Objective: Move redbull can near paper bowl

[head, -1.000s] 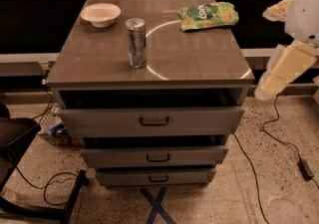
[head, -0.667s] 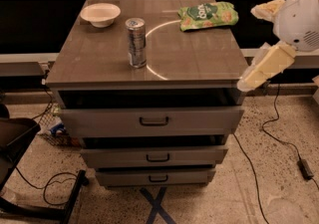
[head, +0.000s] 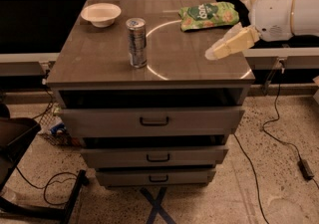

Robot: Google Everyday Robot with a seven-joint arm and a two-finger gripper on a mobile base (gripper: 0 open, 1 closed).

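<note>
A grey 3-drawer cabinet (head: 152, 121) is filling the middle of the view, seen from above and in front. The redbull can (head: 136, 42) is standing upright on the cabinet top (head: 94, 66), toward 7 o'clock of its centre, and is touching nothing else. The paper bowl (head: 100, 14) is sitting right way up at 11 o'clock from the can, near the back left corner and well apart from the can. A green snack bag (head: 209, 15) is lying flat at 2 o'clock from the can, near the back right corner. The gripper (head: 221, 21) is hovering over the right edge of the top, at 3 o'clock from the can and well apart from it. Its 2 cream fingers (head: 232, 44) are spreading wide and are holding nothing. A black cable (head: 271, 133) is trailing across the speckled floor at 4 o'clock.
</note>
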